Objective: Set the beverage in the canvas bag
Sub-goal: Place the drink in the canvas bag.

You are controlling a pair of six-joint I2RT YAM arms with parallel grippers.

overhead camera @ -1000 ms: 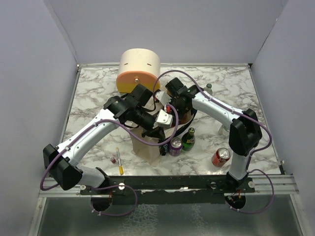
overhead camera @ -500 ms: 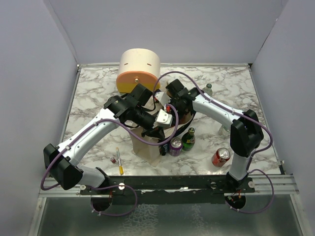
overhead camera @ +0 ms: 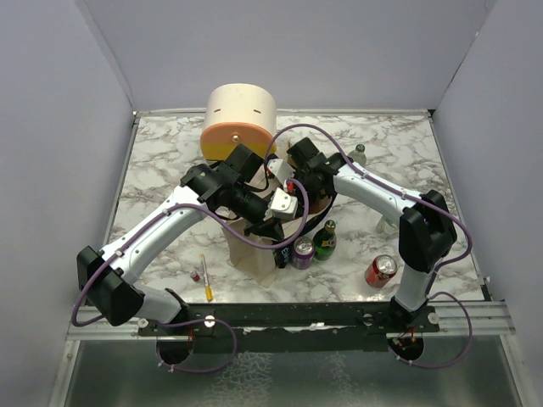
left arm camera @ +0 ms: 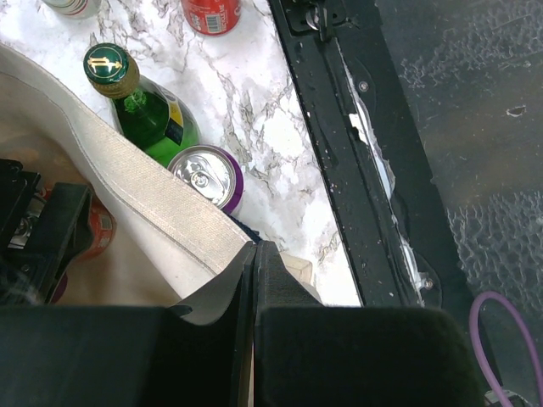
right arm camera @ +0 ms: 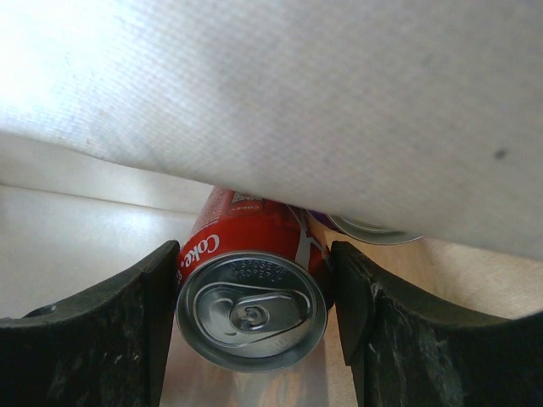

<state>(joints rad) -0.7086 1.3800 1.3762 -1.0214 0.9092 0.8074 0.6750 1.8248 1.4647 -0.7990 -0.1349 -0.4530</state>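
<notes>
The left hand (left arm camera: pixel 254 264) is pinching the rim of the canvas bag (left arm camera: pixel 144 208), its jaws closed flat on the cloth. The right hand (right arm camera: pixel 253 263) is sitting inside the bag, its jaws clasping a red cola can (right arm camera: pixel 250 309) under a fold of canvas. A green bottle (left arm camera: pixel 144 110) and a purple can (left arm camera: pixel 208 174) are standing on the marble worktop (left arm camera: pixel 254 102), just beside the bag.

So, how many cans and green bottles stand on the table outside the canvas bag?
Cans: 2 (purple can, red can)
Green bottle: 1
Total: 3
A pale container behind the red can is too unclear to class.
</notes>
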